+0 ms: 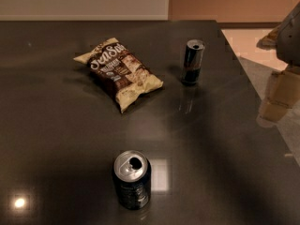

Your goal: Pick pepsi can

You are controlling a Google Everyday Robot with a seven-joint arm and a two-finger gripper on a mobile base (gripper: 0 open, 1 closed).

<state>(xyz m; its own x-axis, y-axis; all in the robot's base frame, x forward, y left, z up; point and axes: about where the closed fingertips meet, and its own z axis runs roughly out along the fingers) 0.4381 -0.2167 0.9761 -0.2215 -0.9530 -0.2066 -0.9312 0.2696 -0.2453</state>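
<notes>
The pepsi can stands upright near the front middle of the dark table. It is short and wide, with a dark body and a silver top with an open tab hole. My gripper shows as pale tan shapes under a grey arm part at the right edge of the view. It is beyond the table's right edge, far to the right of the can and further back. It holds nothing that I can see.
A slimmer, taller dark can stands upright at the back right. A chips bag lies flat at the back middle. The table's right edge runs diagonally, with pale floor beyond it.
</notes>
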